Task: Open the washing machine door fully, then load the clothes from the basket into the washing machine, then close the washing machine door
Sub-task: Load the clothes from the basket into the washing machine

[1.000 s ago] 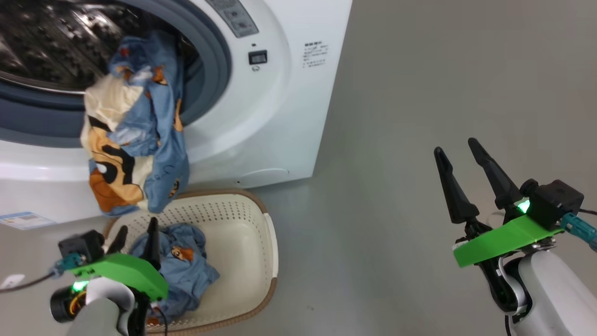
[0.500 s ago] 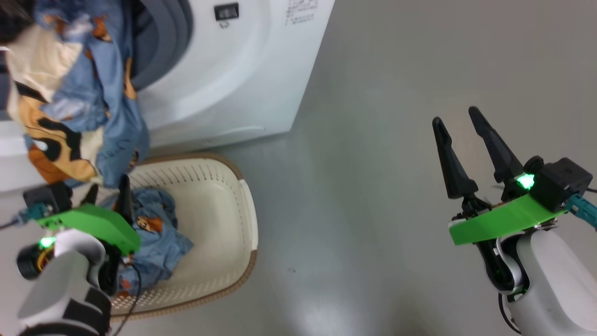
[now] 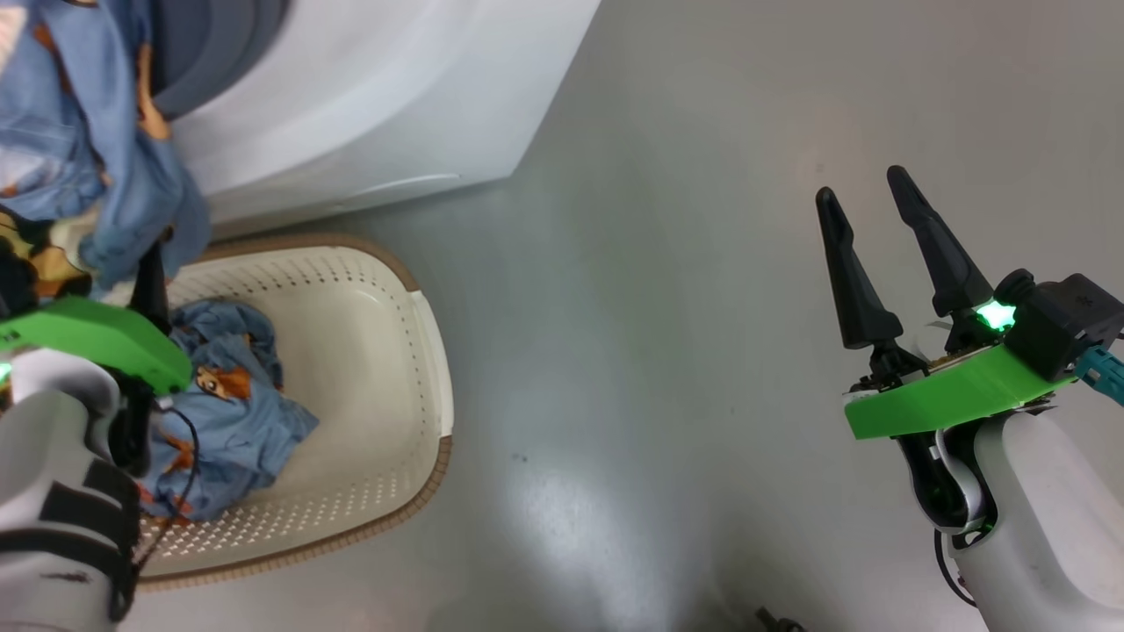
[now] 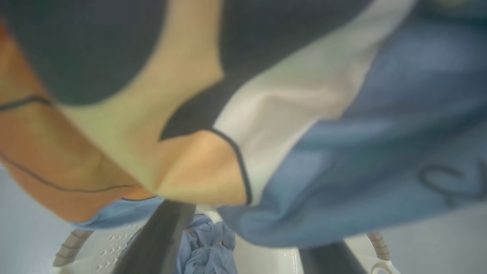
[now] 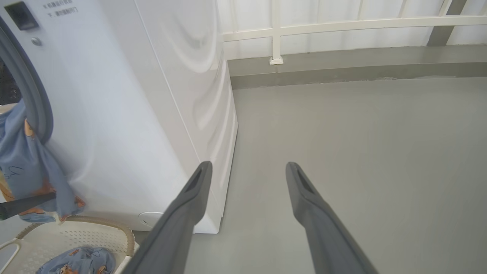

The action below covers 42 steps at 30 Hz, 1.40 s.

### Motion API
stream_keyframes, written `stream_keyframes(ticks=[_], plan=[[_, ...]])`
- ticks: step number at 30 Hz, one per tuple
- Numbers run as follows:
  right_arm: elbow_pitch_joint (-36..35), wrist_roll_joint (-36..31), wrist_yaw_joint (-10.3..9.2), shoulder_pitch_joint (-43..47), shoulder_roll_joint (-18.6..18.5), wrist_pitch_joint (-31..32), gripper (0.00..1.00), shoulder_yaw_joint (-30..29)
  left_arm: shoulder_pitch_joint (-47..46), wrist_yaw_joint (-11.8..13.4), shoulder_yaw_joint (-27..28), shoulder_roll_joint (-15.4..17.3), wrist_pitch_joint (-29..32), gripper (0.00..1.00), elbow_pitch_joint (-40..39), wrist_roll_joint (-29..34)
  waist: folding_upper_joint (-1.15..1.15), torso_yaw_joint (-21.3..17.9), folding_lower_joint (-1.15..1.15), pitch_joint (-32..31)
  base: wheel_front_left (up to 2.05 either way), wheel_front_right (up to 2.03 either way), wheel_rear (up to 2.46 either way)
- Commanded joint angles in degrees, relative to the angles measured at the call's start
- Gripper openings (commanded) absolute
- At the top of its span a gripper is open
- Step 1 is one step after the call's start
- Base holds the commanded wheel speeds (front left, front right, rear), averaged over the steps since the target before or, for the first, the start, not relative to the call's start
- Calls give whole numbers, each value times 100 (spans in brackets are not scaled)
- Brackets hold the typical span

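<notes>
The white washing machine point(image 3: 351, 105) stands at the upper left, its grey-ringed opening cut off by the frame edge. One piece of the clothes point(image 3: 97, 158), light blue with orange and cream patches, hangs out of the opening over the front. Below it sits the cream basket point(image 3: 386, 351) with another blue piece point(image 3: 228, 412) inside. My left gripper point(image 4: 247, 232) is open just under the hanging piece, which covers its fingertips; one finger point(image 3: 154, 281) reaches the basket's far rim. My right gripper point(image 3: 861, 189) is open and empty over the floor to the right. The washing machine door is out of view.
Grey floor point(image 3: 659, 307) spreads to the right of the machine and basket. In the right wrist view a white railing point(image 5: 342, 26) and a low kerb run along the back, behind the machine's side panel point(image 5: 182, 95). A dark cable hangs by my left wrist.
The camera has swung, shifting machine and basket up and left in the picture. My left gripper has moved from over the basket's cloth down to the hanging piece. The right gripper has moved lower.
</notes>
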Motion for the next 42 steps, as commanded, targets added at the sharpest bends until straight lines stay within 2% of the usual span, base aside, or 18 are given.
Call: stream_keyframes(ticks=[1,10,11,12,13,14,25,35,42], plan=[[-152,-84,25,26,-9,-46,100,52,-123,5,100,327,-120,100,12,42,0,-68,0,145,0,0,0],[-151,-116,25,15,41,-46,100,42,-302,135,196,427,-267,100,-117,168,0,-76,0,200,0,0,0],[-145,-119,25,13,44,-46,100,40,-288,153,233,440,-268,90,-194,187,0,-68,0,196,0,0,0],[-138,-122,25,8,49,-46,100,39,-262,166,272,445,-269,42,-267,207,0,-59,0,189,0,0,0],[-132,-126,25,3,52,-46,100,38,-226,168,303,437,-269,31,-324,228,0,-41,0,171,0,0,0],[-128,-127,25,-2,55,-46,100,46,-185,161,327,415,-270,0,-353,240,0,-27,0,155,0,0,0],[10,-71,25,-14,68,-46,100,187,319,41,443,206,-271,0,-694,415,0,198,0,-247,0,0,0],[174,34,25,67,117,-46,100,306,1135,7,864,217,-272,0,-2053,647,0,346,0,-718,0,0,0],[241,96,25,146,118,-46,100,361,1363,5,896,195,-272,0,-3323,573,0,369,0,-907,0,0,0]])
